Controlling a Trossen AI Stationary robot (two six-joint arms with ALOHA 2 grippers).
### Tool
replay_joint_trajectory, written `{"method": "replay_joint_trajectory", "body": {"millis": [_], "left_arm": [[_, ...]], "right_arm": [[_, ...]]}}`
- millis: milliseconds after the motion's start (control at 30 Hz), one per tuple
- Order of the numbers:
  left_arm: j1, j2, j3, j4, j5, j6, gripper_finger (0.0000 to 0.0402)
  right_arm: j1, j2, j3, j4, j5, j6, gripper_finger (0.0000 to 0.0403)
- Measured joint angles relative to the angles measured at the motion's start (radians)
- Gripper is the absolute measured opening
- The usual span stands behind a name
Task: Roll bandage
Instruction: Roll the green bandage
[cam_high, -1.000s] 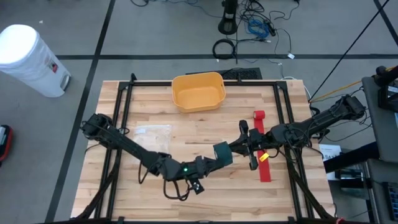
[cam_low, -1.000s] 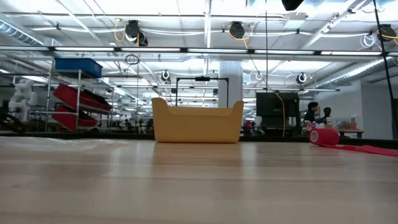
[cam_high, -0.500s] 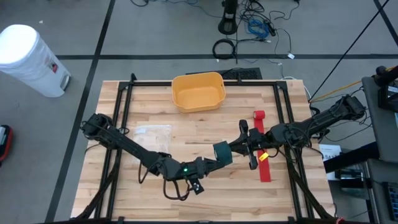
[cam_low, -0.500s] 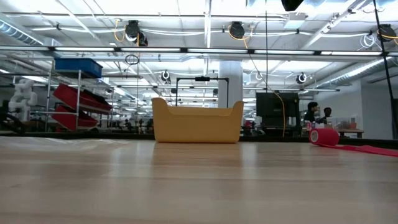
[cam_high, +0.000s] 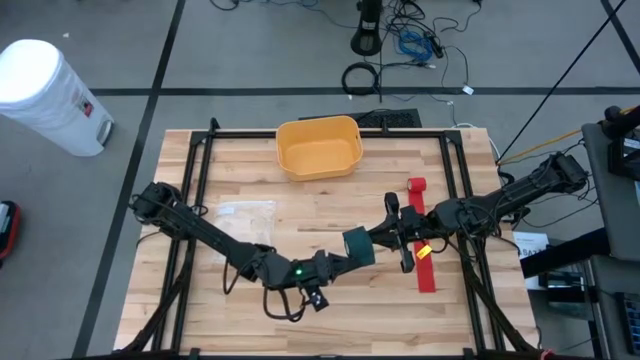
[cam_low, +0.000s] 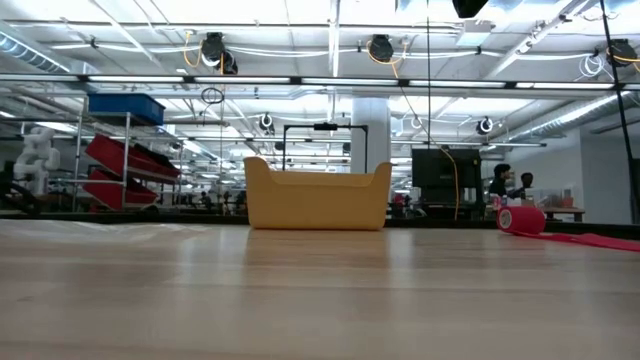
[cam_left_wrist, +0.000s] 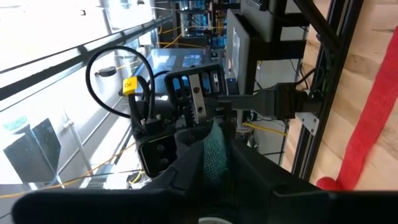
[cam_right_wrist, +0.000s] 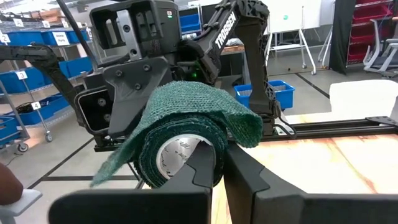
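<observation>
While our right fingers (cam_right_wrist: 214, 163) pinch the green bandage roll (cam_right_wrist: 186, 134) mid-air, our left fingers (cam_left_wrist: 214, 155) clamp its loose end. One red bandage (cam_high: 421, 235) lies below; one yellow bin (cam_high: 319, 147) sits beyond, on the counter (cam_high: 240, 190).

A grey tiled floor (cam_high: 250, 60) surrounds the table; a white cylindrical bin (cam_high: 45, 95) stands there, black cables (cam_high: 400, 45) coil nearby.

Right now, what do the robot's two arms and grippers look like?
Both arms are dark, slim and jointed. The left arm shows a small green light and a looping black cable near its wrist. The left gripper is a blocky black housing with slotted rails; white "TROSSEN" lettering runs along a link behind it. The right gripper is black too.
</observation>
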Motion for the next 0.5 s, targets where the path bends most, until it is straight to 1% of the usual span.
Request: {"method": "replay_joint_trajectory", "body": {"millis": [233, 367, 500], "left_arm": [[0.001, 0.0, 0.0, 0.0, 0.0, -0.003, 0.0009], [0.0, 0.0, 0.0, 0.008, -0.001, -0.008, 0.0011], [-0.003, 0.0, 0.0, 0.122, -0.024, 0.001, 0.0008]], "right_arm": [[0.0, 0.0, 0.0, 0.0, 0.0, 0.0, 0.0011], [0.0, 0.0, 0.0, 0.0, 0.0, 0.0, 0.0011], [0.0, 0.0, 0.0, -0.001, 0.0, 0.0, 0.0011]]}}
